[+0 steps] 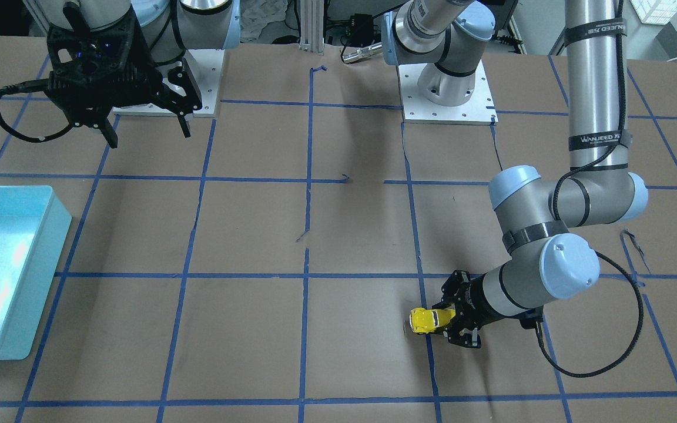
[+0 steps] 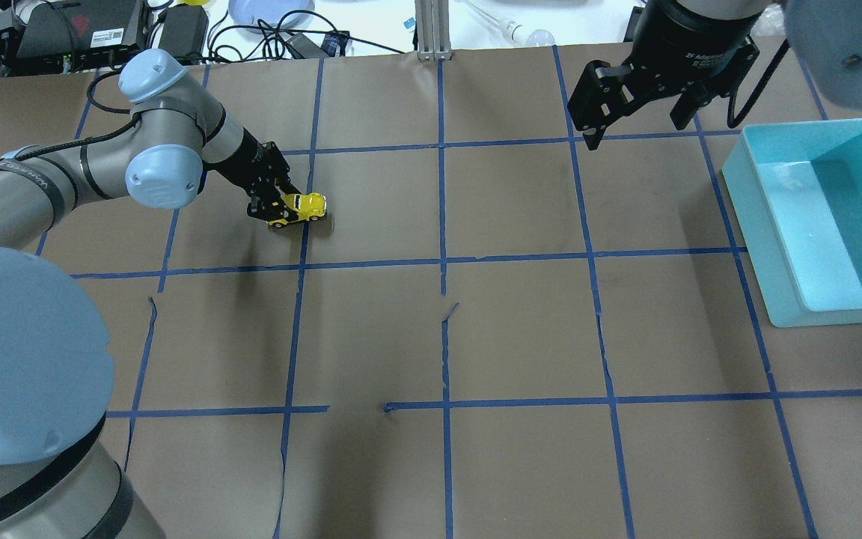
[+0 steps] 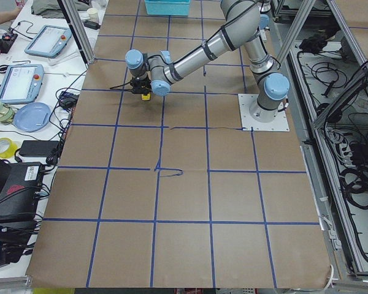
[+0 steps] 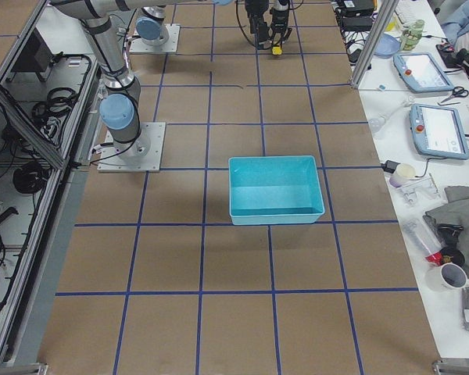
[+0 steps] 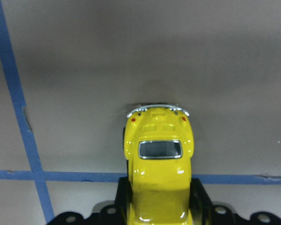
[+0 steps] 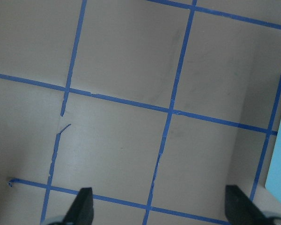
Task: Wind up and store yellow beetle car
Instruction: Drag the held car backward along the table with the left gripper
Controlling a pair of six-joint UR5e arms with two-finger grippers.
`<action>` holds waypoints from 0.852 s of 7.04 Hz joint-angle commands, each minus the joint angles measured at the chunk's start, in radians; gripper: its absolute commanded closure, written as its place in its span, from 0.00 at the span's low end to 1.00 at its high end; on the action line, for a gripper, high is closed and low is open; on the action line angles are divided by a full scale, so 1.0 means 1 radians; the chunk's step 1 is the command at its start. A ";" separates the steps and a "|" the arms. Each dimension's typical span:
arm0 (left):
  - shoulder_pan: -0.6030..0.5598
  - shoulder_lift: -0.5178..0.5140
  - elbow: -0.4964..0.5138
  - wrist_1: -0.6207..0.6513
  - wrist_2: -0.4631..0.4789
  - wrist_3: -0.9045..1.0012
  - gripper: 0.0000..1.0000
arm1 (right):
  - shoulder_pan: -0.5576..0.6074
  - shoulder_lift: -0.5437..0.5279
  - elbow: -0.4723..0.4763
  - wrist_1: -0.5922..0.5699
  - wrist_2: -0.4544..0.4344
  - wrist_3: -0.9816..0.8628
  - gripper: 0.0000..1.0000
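The yellow beetle car sits low on the brown table, held between the fingers of my left gripper. It also shows in the front-facing view and fills the bottom middle of the left wrist view, its rear window facing the camera. My left gripper is shut on the car's front half. My right gripper hangs open and empty, high above the table's far right, left of the teal bin. Its two fingertips show wide apart in the right wrist view.
The teal bin stands open at the table's right end and looks empty. Blue tape lines cross the brown paper surface. Cables, tablets and tools lie beyond the far table edge.
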State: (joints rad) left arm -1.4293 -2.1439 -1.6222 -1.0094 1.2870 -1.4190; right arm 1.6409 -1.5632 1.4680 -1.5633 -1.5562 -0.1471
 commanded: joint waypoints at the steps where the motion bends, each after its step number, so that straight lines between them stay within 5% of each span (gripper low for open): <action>1: 0.010 -0.002 0.001 0.000 0.005 0.008 1.00 | 0.000 0.000 0.000 -0.001 -0.001 0.000 0.00; 6: 0.050 -0.001 -0.002 -0.002 0.021 0.051 1.00 | -0.001 0.000 0.000 -0.001 0.001 0.001 0.00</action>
State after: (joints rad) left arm -1.3837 -2.1446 -1.6239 -1.0119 1.3075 -1.3778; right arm 1.6412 -1.5631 1.4680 -1.5645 -1.5556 -0.1469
